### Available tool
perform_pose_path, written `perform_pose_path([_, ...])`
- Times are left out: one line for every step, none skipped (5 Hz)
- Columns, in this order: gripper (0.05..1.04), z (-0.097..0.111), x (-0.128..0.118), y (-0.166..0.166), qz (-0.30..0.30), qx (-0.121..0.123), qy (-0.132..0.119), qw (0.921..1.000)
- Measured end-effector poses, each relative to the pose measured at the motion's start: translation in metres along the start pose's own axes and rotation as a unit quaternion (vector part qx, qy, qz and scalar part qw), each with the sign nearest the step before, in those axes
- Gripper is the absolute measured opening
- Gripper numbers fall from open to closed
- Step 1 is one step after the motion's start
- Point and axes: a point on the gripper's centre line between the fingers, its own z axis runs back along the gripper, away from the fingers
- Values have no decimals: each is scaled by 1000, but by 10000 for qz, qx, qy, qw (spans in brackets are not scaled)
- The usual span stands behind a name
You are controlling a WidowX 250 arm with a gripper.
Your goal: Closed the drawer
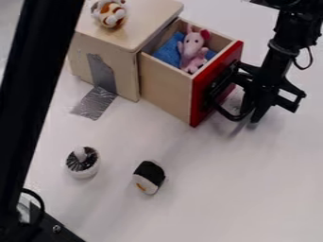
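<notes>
The black gripper (255, 106) hangs at the right, just outside the drawer's red front (203, 97), close against its black handle (219, 89). Whether it touches the handle is hard to make out. The wooden drawer (165, 94) is pulled out from the box (126, 40) toward the right. Inside it lie a pink plush toy (192, 49) and a blue cloth (169, 51).
A brown and white plush toy (110, 13) rests on the box top. Silver tape (95, 102) runs from the box to the white table (208, 212). A black and white round object (82, 162) and a sushi-like toy (148, 177) lie in front. A dark bar crosses the left side.
</notes>
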Motion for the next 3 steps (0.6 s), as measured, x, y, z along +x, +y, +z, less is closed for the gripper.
perform_pose_path([124, 1, -4, 25, 295, -5, -77, 9995])
perform_pose_path([124, 2, -9, 24, 242, -22, -182, 9995])
perform_pose_path([124, 3, -6, 28, 327, 16, -224, 9992])
